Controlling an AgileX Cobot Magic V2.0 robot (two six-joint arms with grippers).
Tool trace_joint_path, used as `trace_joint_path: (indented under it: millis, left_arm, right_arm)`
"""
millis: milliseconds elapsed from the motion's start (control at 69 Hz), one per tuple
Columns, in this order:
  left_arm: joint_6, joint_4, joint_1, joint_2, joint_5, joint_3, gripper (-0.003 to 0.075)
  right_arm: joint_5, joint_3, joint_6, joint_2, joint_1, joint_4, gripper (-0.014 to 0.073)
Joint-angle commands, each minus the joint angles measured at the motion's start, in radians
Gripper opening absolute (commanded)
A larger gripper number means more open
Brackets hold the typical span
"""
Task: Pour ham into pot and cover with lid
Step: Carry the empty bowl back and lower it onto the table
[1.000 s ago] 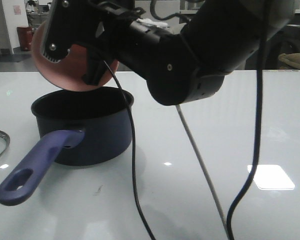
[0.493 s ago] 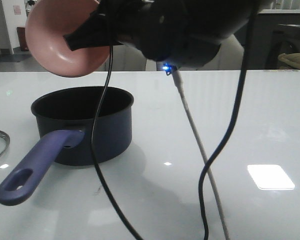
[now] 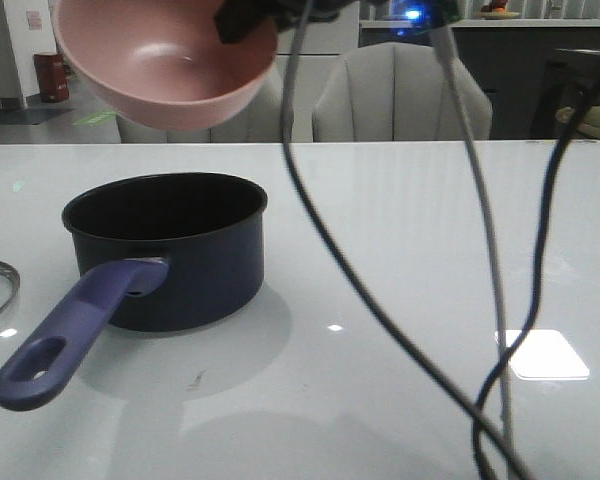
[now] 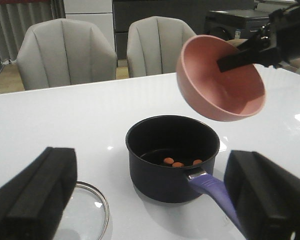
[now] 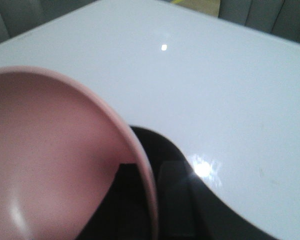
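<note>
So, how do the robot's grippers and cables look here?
The left gripper has two broad, matte black, blocky fingers. The right gripper is black too, with flat narrow fingers. Black cables and a grey one hang from it, under a small blue light.

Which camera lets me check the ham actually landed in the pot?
The left wrist view: it looks down into the pot, where orange-pink ham slices lie on the black bottom. The front view sees only the pot's outer wall and rim; the right wrist view is partly blocked by the pink bowl.
</note>
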Motion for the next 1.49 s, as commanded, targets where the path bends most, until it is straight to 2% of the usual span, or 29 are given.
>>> trace_joint_path:
  millis: [0,261,478,565,884,1029,1232,1479]
  left_arm:
    - [-0.004,-0.007,-0.008,0.011,-0.077,-0.026,0.0624]
    - [-0.004,-0.007,-0.008,0.011,-0.077,-0.026,0.0625]
    - [-0.004,-0.007,-0.008,0.011,-0.077,-0.026,0.0624]
    - [-0.004,-0.007,-0.008,0.011,-0.077,-0.026,0.0624]
    - [-0.004,-0.007,-0.008,0.011,-0.077,-0.026,0.0625]
    - [-0.004,-0.007,-0.008,0.011,-0.077,-0.026,0.0625]
    - [-0.004,-0.007,-0.008,0.011,-0.077,-0.026,0.0624]
    - [-0.004,-0.007,-0.008,0.011,-0.077,-0.026,0.0625]
  right_arm:
    - [0.09,-0.033,-0.01,-0.068,-0.078,0.01,0.0134]
    - [0.33,-0.032,0.122,-0.077,-0.279,-0.043,0.0134]
    - [0.458,-0.032,0.376,-0.076,-0.384,-0.332,0.0134]
    - [0.497,-0.03,0.456,-0.07,-0.424,-0.394,0.0134]
    - [0.534,-0.03,0.488,0.044,-0.517,-0.393,0.0134]
    - [0.485,-0.03,0.49,0.088,-0.517,-0.379,0.0134]
    - [0.441,-0.03,0.489,0.145,-0.515,-0.289,0.0134]
    - [0.423,-0.031,0.489,0.196,-0.513,-0.282,0.0136]
